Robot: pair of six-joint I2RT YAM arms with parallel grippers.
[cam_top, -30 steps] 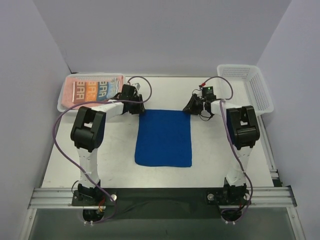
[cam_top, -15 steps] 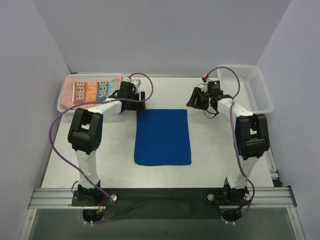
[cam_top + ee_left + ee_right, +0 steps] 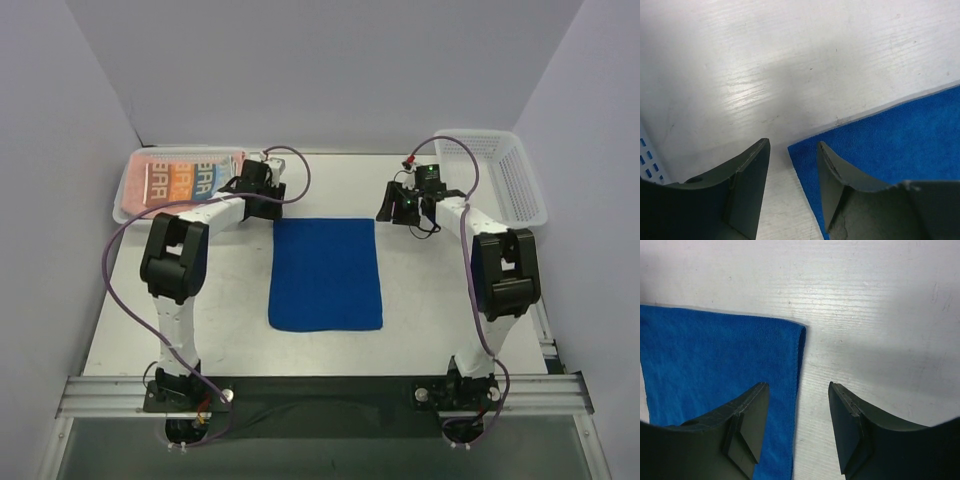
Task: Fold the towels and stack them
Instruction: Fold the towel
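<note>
Two robot arms work at the far corners of a plain royal-blue terry towel [image 3: 326, 274], which lies flat as a neat rectangle in the middle of the white table [image 3: 230, 300], its long sides running away from the arm bases. The left gripper [image 3: 268, 205] sits just beside the towel's far left corner, its dark fingers [image 3: 747, 185] moderately parted and gripping nothing; the wrist view shows the cloth's corner lying under the gap. The right gripper [image 3: 395, 208] mirrors it at the far right corner, jaws likewise apart and unladen, the towel's right edge running between them below. That edge looks thick, which suggests the cloth is already doubled. Whether either set of fingertips touches the terry cannot be told. At the far left, a white mesh plastic basket [image 3: 125, 195] holds a salmon-pink towel [image 3: 135, 180] and, on top of it, a white towel printed with orange and blue lettering [image 3: 180, 180], both yet to be folded. A second white mesh basket [image 3: 520, 180] stands at the far right. The step in hand appears to be folding the blue towel. The next move would call for both grippers to pinch the far corners together and carry them evenly toward the near edge, keeping the cloth square.
</note>
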